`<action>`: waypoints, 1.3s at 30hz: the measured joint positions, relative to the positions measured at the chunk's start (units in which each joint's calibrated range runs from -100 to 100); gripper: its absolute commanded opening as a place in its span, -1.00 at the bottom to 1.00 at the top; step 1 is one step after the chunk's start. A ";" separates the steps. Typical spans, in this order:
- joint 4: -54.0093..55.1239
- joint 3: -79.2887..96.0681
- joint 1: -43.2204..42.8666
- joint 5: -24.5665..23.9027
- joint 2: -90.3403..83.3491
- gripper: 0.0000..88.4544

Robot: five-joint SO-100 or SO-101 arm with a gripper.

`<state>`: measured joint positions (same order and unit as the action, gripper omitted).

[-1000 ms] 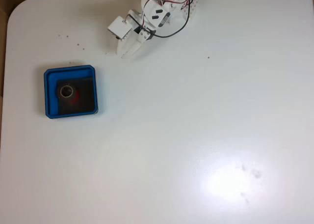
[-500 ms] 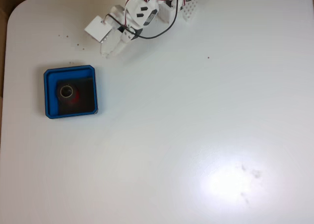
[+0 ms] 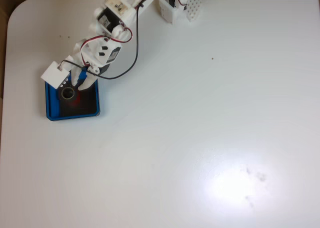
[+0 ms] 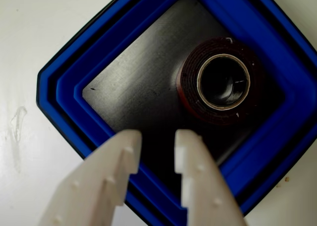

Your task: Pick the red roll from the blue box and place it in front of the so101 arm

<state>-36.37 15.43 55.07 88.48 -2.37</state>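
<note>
The blue box [image 3: 71, 116] lies at the left of the white table in the fixed view, with the red roll [image 3: 67, 93] flat on its black floor near the upper left corner. The so101 arm [image 3: 107, 50] reaches down-left from its base at the top edge, and its gripper [image 3: 80, 84] hangs over the box's upper edge, just right of the roll. In the wrist view the gripper [image 4: 156, 137] stands open by a narrow gap, nothing between its white fingers [image 4: 119, 159]. They hover over the blue box [image 4: 64, 87], apart from the red roll [image 4: 190, 87].
The arm's base [image 3: 170, 3] and a white perforated block [image 3: 193, 8] sit at the table's top edge. Small dark specks [image 3: 212, 58] dot the white table [image 3: 200, 113]. The table's rounded corner and left edge lie close to the box.
The arm has swung left and stretched down from near its base, bringing the gripper over the blue box beside the roll. Box and roll have not moved.
</note>
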 measured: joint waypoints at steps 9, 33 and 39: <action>0.00 -12.83 2.28 0.00 15.58 -0.98; 0.16 -16.05 3.46 0.00 25.49 -0.68; 0.66 -16.14 3.46 0.00 25.91 -0.68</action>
<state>-35.71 -0.72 58.54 88.48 23.54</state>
